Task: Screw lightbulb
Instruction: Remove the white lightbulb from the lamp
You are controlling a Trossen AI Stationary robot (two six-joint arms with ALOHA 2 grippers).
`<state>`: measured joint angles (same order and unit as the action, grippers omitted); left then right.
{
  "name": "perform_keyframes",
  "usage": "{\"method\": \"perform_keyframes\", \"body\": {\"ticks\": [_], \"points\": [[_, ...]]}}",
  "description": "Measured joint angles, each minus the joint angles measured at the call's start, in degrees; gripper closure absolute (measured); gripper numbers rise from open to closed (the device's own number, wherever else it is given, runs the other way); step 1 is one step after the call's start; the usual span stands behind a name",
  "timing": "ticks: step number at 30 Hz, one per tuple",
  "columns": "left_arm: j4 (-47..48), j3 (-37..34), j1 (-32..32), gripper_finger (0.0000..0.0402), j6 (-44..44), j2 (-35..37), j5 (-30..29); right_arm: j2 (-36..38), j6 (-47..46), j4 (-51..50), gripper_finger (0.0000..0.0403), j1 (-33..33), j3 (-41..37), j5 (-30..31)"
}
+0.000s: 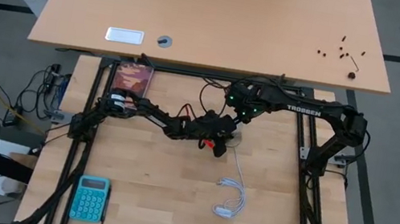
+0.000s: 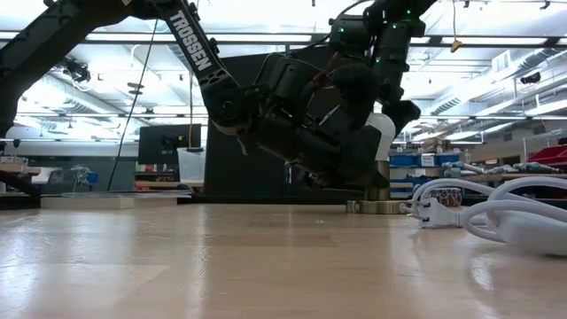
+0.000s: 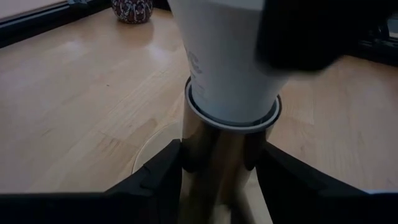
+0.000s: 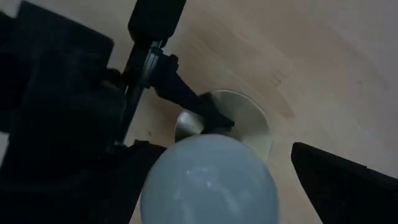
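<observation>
While the left gripper (image 3: 217,165) clamps the metal socket stem (image 3: 217,149) at centre frame, the lightbulb (image 4: 208,180), light, smooth and probably fragile, sits in it between the right gripper's (image 4: 211,186) spread fingers, best held round its dome.

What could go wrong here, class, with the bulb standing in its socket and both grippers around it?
The left gripper clamps only the socket's brass stem; it could slip and turn with the lightbulb. The right gripper, open around the dome, may close off-centre and tilt the bulb, crossing the thread. The white cable could drag.
</observation>
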<state>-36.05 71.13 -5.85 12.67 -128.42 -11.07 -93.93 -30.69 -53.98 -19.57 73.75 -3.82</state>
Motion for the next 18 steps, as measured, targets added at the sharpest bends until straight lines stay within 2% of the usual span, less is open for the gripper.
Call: {"method": "perform_keyframes", "body": {"ticks": [12, 18], "points": [[0.0, 0.0, 0.0, 0.0215, -0.3, 0.0, 0.1, 0.0, -5.6, 3.8, 0.001, 0.0, -3.7, -1.7], [0.0, 0.0, 0.0, 0.0215, -0.4, 0.0, 0.2, 0.0, -6.4, 6.1, 0.0042, 0.0, -6.7, -2.7]]}}
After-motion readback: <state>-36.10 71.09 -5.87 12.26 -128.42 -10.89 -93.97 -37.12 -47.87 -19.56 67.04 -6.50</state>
